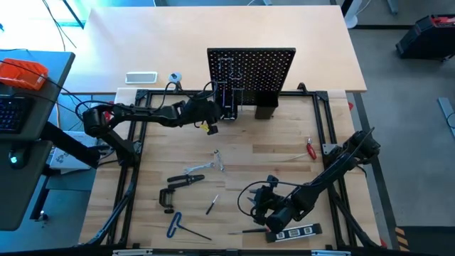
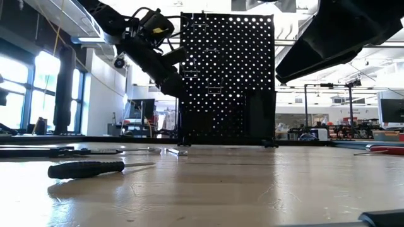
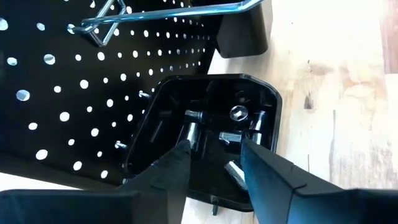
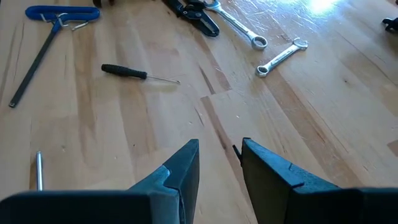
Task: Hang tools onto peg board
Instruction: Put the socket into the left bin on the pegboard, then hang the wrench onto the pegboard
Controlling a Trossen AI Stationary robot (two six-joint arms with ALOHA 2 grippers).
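The black peg board (image 1: 250, 75) stands upright at the table's far side, with black holder boxes (image 1: 265, 107) at its base. My left gripper (image 1: 225, 111) is open just above the left holder box (image 3: 273, 124), which holds several small metal pieces; I cannot tell whether a finger touches one. My right gripper (image 4: 221, 155) is open and empty above bare table at the near right (image 1: 257, 203). On the table lie two silver wrenches (image 1: 213, 160), black pliers (image 1: 185, 181), a C-clamp (image 1: 167, 199), a blue-handled hex key (image 1: 178, 226), small screwdrivers (image 1: 212, 206) and a black level (image 1: 295, 231).
A red-handled tool (image 1: 311, 149) lies at the table's right. A wire hook (image 3: 161, 15) sticks out of the peg board above the box. A black frame (image 1: 142, 96) runs round the work area. Bare wood lies between the peg board and the tools.
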